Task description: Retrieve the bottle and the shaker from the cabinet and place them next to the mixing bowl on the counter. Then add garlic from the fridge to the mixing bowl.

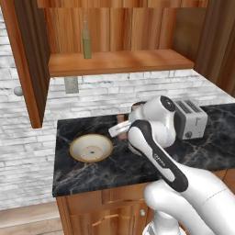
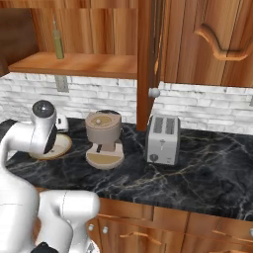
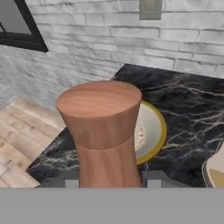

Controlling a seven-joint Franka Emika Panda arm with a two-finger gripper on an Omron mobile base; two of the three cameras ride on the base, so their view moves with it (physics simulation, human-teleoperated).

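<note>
The wooden shaker (image 3: 103,131) stands upright between the gripper (image 3: 109,180)'s two finger tips, which sit closed against its lower body on either side, so the hand holds it. It has a waisted shape: a broad flat round top, narrowing to a seam, then a straighter lower part, all in warm reddish-brown wood grain. In the hand view it is held above the black marble counter (image 3: 188,109), with the mixing bowl (image 3: 148,131) just behind and beside it; the bowl is shallow, pale inside with a yellow rim. In the left base view the bowl (image 1: 91,148) rests on the counter's left part, and the arm's wrist reaches toward it from the right. The bottle (image 1: 86,41), slim and olive-green with a narrow neck, stands upright on the open cabinet shelf (image 1: 119,62) above. Farther right on the counter sit a tan coffee machine (image 2: 104,138) and a silver toaster (image 2: 163,139), near each other but apart.
</note>
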